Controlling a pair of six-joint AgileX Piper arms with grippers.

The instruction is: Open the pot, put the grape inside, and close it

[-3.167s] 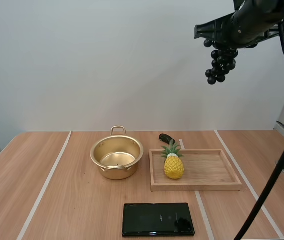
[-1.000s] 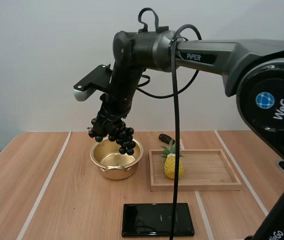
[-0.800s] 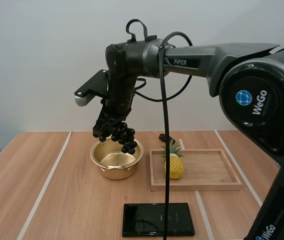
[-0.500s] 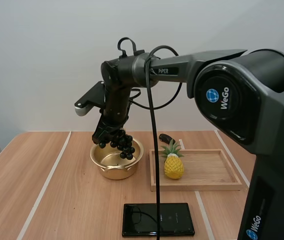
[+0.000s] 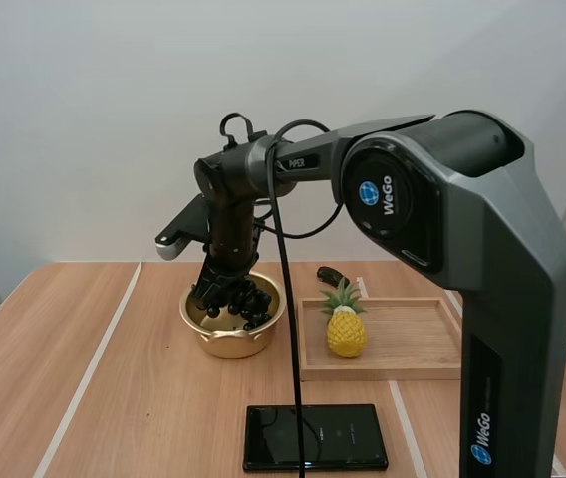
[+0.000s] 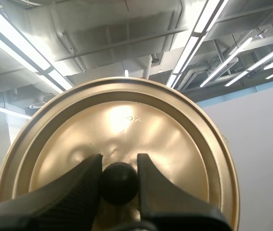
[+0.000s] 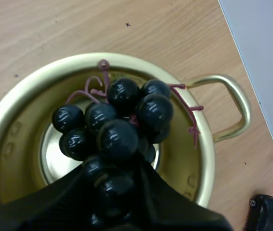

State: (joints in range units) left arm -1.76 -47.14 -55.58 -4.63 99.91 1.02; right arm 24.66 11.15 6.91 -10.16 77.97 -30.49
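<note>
The open gold pot (image 5: 233, 319) stands on the table left of the wooden tray. My right gripper (image 5: 221, 289) reaches down into its mouth, shut on a bunch of black grapes (image 5: 235, 302) that hangs just inside the rim. In the right wrist view the grapes (image 7: 117, 125) are pinched between my fingers directly over the pot (image 7: 189, 163). My left gripper (image 6: 119, 185) is shut on the black knob (image 6: 119, 182) of the gold lid (image 6: 117, 139), held up in the air.
A wooden tray (image 5: 403, 344) right of the pot carries a toy pineapple (image 5: 346, 324). A black object (image 5: 331, 276) lies behind the tray. A black phone (image 5: 315, 436) rests near the front edge.
My right arm swung in from the upper right and lowered the grapes from above the pot down into its mouth.
</note>
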